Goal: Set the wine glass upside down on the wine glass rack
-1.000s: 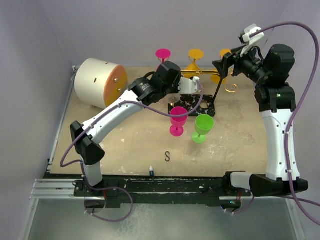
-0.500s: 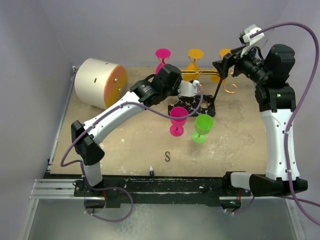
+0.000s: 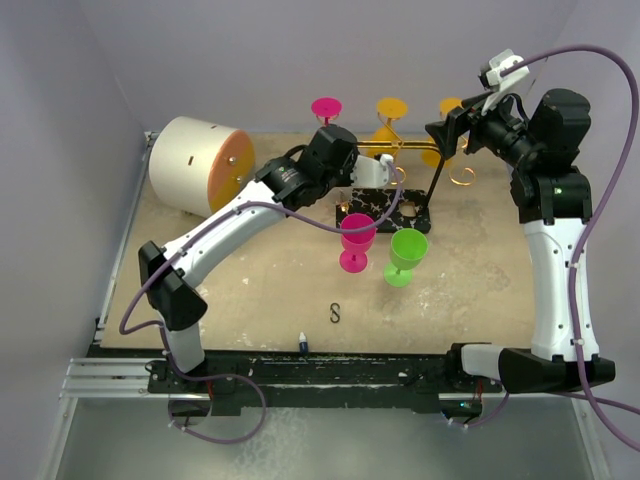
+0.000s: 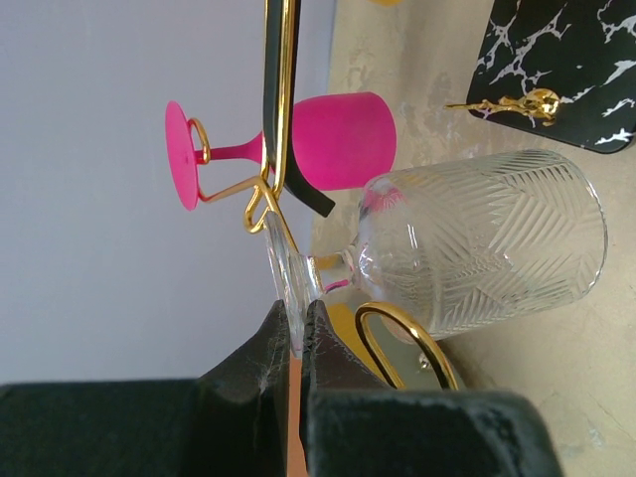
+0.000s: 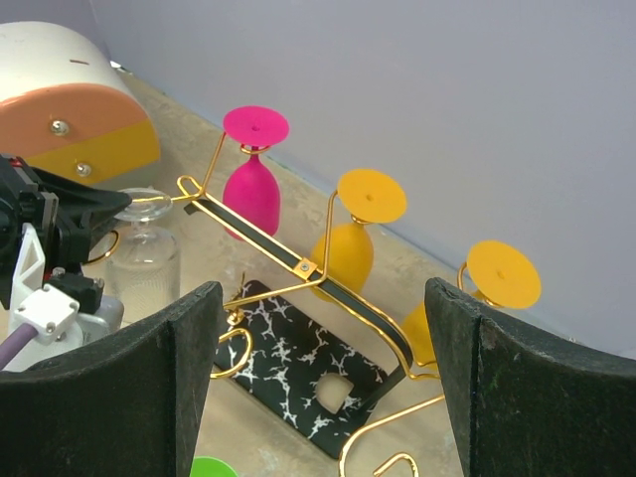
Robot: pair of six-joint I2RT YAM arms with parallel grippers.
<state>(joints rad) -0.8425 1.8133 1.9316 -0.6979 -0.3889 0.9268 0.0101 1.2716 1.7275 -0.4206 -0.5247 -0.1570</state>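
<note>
My left fingers are clamped on the edge of the foot of the clear wine glass, with the thin disc pinched between them. The glass is inverted, foot up and bowl down, held off the surface. It sits at the end of the rack where the pink glass hangs, just beside that glass. One curled hook of the rack crosses in front of the bowl close to the stem. I cannot tell whether the foot touches the gold wire or only sits next to it. My right fingers are spread wide with nothing between them, hovering above the rack nearer its other end and well apart from the wine glass. Two orange glasses hang further along the rack from the pink one. I judge that pick-up and flip are done and this is the hanging step, not yet finished. The next move calls for sliding the stem into the gap of a free hook so the foot rides on top of the wire, keeping the bowl clear of the pink glass. I should let go only once the wire carries the foot. The hold on the foot's edge is thin, so the glass could pivot; go slow.
</note>
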